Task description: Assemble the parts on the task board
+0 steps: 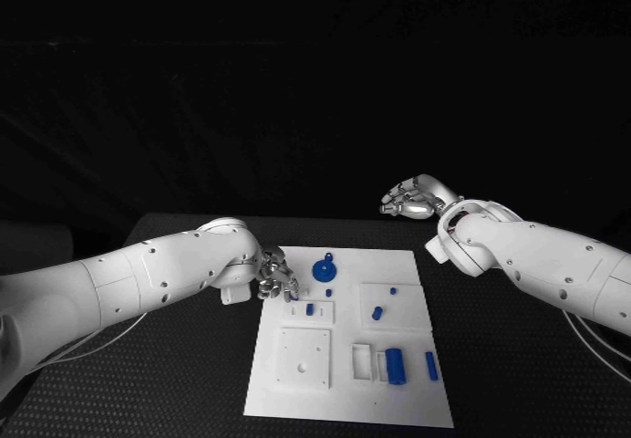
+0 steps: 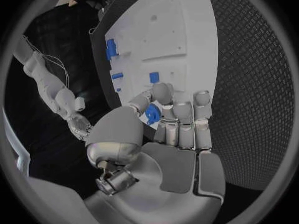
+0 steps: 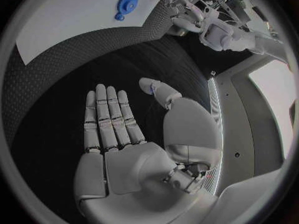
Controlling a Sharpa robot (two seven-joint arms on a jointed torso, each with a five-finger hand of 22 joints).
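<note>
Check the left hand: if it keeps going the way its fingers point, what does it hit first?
Likely the task board. The left hand already holds a small blue part in its fingers, which point down at the white plate; height above it is unclear.

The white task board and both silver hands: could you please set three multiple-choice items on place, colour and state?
1. The round blue disc part lies: A at the white task board's far end; B at its near end; C off it.
2. The small part pinched by the silver left hand: A grey; B blue; C red.
3. The silver right hand: A holds a part; B empty, fingers apart; C presses the board.
A, disc by far edge; B, blue between thumb and finger; B, bare palm.
</note>
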